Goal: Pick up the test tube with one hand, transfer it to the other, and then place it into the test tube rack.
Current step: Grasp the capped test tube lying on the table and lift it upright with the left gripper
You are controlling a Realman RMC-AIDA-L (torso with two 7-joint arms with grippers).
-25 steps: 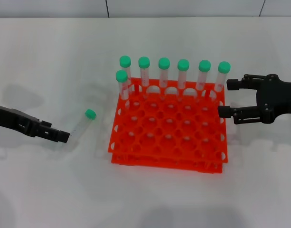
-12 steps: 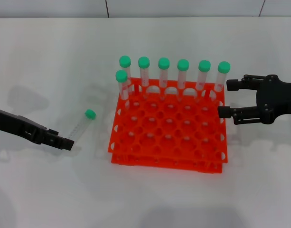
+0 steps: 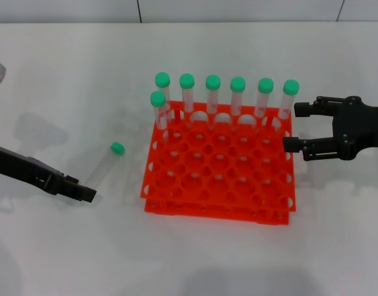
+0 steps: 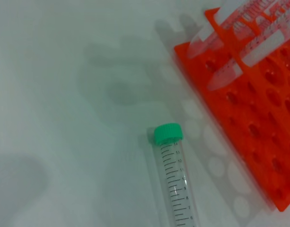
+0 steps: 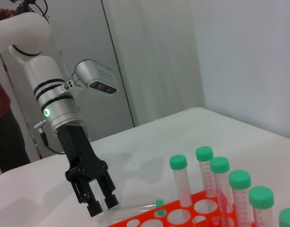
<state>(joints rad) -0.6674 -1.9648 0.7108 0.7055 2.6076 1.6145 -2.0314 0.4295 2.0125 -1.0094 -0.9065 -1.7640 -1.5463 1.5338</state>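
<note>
White table | left gripper fingers spread over test tube | right gripper released

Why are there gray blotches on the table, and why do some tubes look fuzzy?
Head view: soft shadows lie on the table near the left gripper. Left wrist view: the lying test tube looks sharp, while the tubes in the test tube rack blur.
</note>
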